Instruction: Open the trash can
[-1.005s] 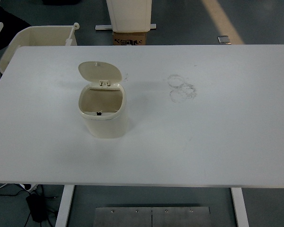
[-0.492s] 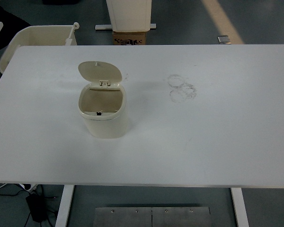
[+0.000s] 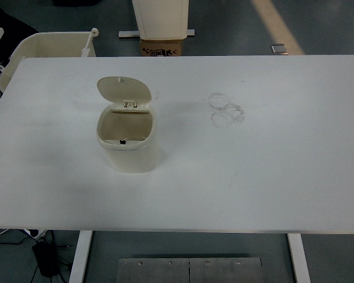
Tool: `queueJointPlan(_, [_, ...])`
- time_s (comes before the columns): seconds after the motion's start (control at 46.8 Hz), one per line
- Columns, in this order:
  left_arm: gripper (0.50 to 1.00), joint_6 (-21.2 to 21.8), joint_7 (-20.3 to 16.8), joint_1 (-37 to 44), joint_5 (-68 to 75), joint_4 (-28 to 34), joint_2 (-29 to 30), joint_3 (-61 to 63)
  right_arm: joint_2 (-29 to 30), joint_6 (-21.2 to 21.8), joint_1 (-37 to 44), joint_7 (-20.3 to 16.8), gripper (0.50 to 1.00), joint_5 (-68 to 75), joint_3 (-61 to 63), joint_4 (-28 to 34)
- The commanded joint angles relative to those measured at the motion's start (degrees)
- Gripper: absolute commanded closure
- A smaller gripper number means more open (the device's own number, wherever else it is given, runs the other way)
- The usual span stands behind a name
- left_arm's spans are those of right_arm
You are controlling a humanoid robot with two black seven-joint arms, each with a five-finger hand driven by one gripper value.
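A small cream trash can [image 3: 128,152] stands on the white table [image 3: 253,177], left of the middle. Its round lid [image 3: 124,89] is flipped up and back on its hinge, and the inside of the can shows open from above. Only my left hand is in the top view.
A cream bin [image 3: 44,46] stands on the floor beyond the table's far left corner. A white cabinet [image 3: 161,16] and a cardboard box [image 3: 162,47] stand behind the far edge. Faint ring marks [image 3: 226,110] lie on the table's middle.
The view has not shifted. Part of my left hand has come into view at the far left edge. The trash can and its lid stand as before.
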Motion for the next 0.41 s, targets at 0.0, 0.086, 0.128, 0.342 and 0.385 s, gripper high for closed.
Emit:
queueJointPlan(0.0, [0.5, -0.03, 0.07, 1.51, -0.59, -0.02, -0.63, -0.14, 0.0, 0.01, 0.01, 0.0, 0.509, 0.0, -0.01, -0.01])
queueJointPlan(0.086, [0.5, -0.03, -0.01, 1.86, -0.94, -0.02, -1.07, -0.14, 0.0, 0.01, 0.01, 0.0, 0.509, 0.0, -0.01, -0.01])
queueJointPlan(0.128, [0.5, -0.03, -0.01, 2.12, -0.94, -0.02, -1.07, -0.14, 0.0, 0.01, 0.01, 0.0, 0.509, 0.0, -0.01, -0.01])
queueJointPlan(0.342, [0.5, -0.21, -0.36, 2.48, -0.94, -0.02, -1.07, -0.23, 0.0, 0.01, 0.01, 0.35, 0.509, 0.09, -0.01, -0.01])
queueJointPlan(0.385, [0.5, -0.21, -0.98, 2.56, -0.94, -0.02, -1.07, -0.14, 0.0, 0.01, 0.01, 0.61, 0.509, 0.09, -0.01, -0.01])
